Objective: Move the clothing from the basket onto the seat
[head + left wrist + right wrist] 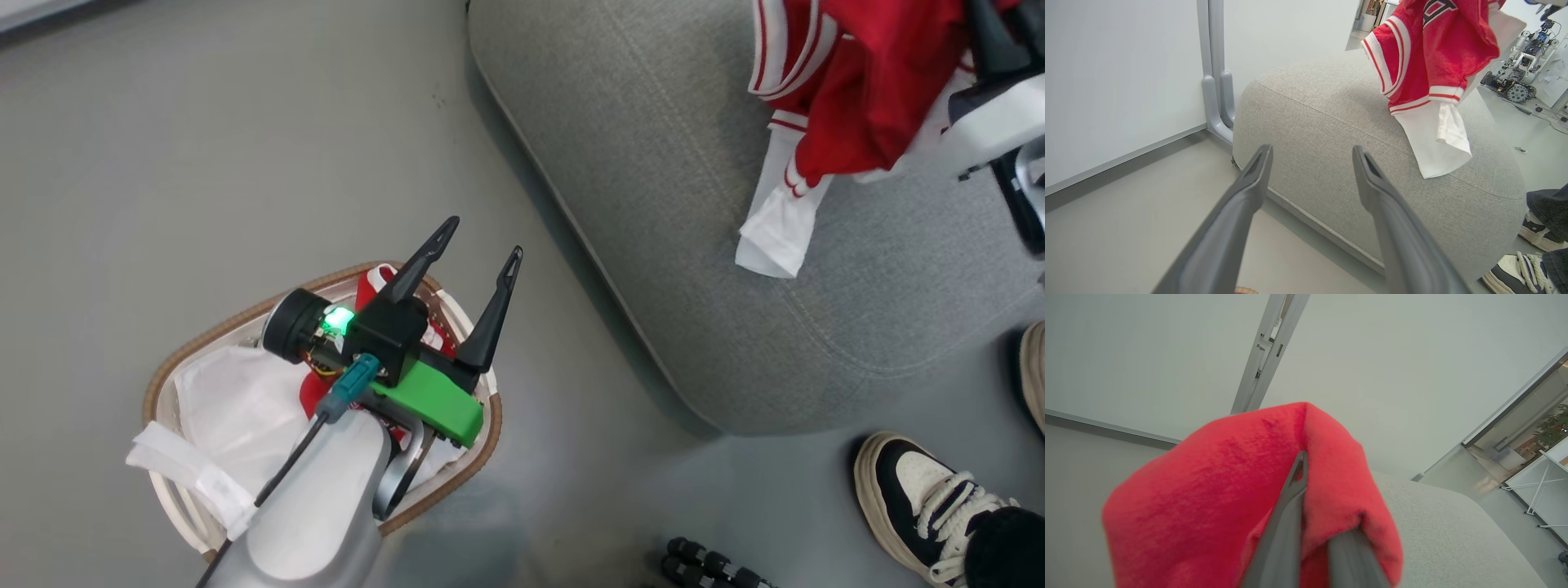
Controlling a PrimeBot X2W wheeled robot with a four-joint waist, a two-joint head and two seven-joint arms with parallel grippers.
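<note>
Your right end effector [1314, 486] is clamped on the red sportswear [865, 90]. In the right wrist view one dark finger lies along a fold of the red cloth, and the other finger's tip is buried under it. The garment hangs below that end effector, over the top of the grey seat [653, 204]. Its white-striped hems and a white panel [1437, 139] trail lowest. The panel looks to be lying against the upholstery, though you cannot be sure of contact.

Your left end effector [484, 237] is spread wide and holds nothing. It hovers above the basket [204, 335], with its fingertips pointing out past the brown rim toward the seat's rounded edge. Directly beneath it, more red cloth with white trim [371, 282] shows in the basket. Beside that, toward the wrist, is a crumpled white fabric [237, 400].

In the left wrist view there is a dark printed character with a white outline at the top of the hanging garment. The frame cuts it off, so you cannot read it.

The left forearm covers much of the basket's contents. In the head view the right arm is cropped at the upper corner. A person's shoe [914, 498] stands on the floor [204, 147] beside the seat, well to the right of your left end effector.
</note>
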